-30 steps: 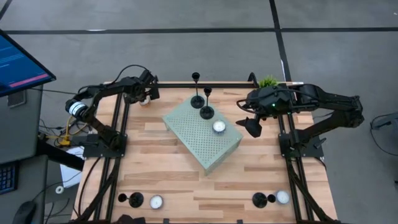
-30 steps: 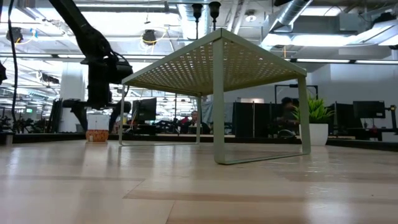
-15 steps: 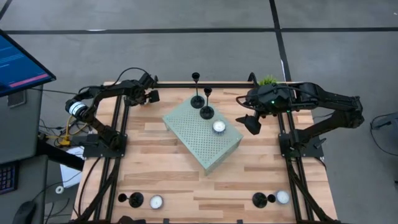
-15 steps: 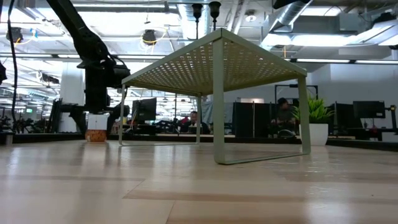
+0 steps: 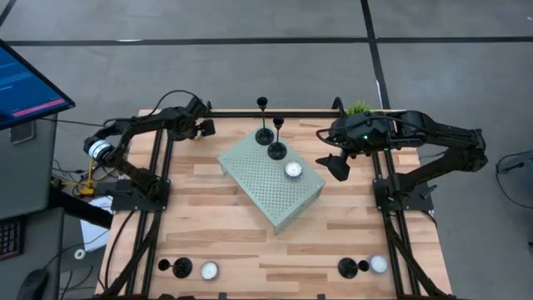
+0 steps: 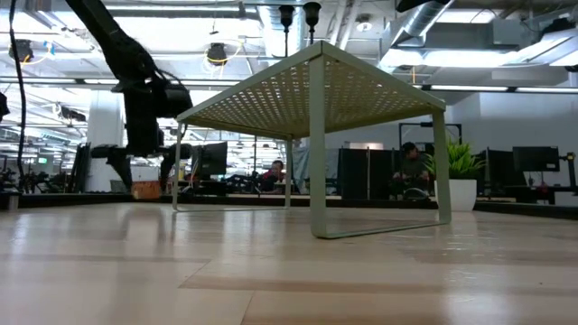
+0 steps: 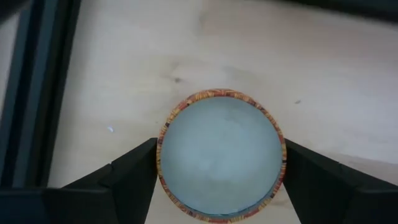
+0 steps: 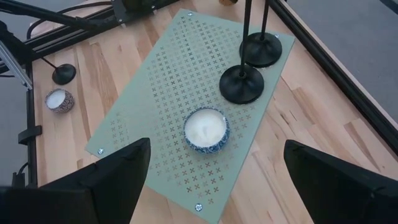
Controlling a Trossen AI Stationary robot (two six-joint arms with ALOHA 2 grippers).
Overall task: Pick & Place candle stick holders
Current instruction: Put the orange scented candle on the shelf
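Two candle stick holders (image 5: 181,267) (image 5: 347,267) stood at the table's (image 5: 225,225) near edge, toward its left and right corners, each beside a tealight. On the green perforated stand (image 5: 271,179) mid-table, two more holders (image 5: 276,150) (image 5: 264,134) stood at its far end. The right gripper (image 5: 333,163) hovered just right of them, fingers spread, empty. At the far left corner, the left gripper (image 5: 200,127) bracketed a candle (image 7: 221,155), fingers at its sides.

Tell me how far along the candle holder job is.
Done: two candle stick holders and a candle stand on the green perforated stand. In hand: the left gripper brackets a round candle at the far-left corner. Left: two holders at the near edge. The right gripper waits open.
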